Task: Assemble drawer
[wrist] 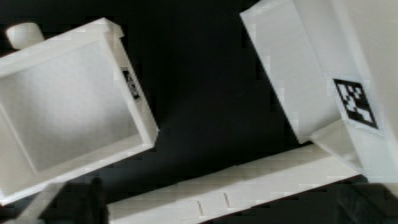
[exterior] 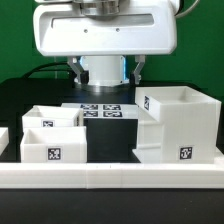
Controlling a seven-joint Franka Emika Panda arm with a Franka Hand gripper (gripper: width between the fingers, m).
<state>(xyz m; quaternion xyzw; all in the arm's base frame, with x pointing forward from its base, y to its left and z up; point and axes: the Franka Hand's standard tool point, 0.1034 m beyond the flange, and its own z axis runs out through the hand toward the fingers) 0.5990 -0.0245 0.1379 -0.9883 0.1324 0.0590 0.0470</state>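
The large hollow cube housing (exterior: 180,125) stands at the exterior view's right, with a tag on its front. Two small open-top trays sit at the left, one behind (exterior: 52,117) and one in front (exterior: 55,146). My gripper (exterior: 106,78) hangs above the front of the gap between these parts, with its dark fingers (exterior: 77,70) spread wide and nothing between them. In the wrist view one tray (wrist: 71,110) and the housing (wrist: 329,70) lie on either side of a dark gap. My gripper (wrist: 222,212) is open and empty there.
The marker board (exterior: 100,109) lies flat on the dark table between the trays and the housing. A long low white border wall (exterior: 110,176) runs along the front edge and also shows in the wrist view (wrist: 267,180).
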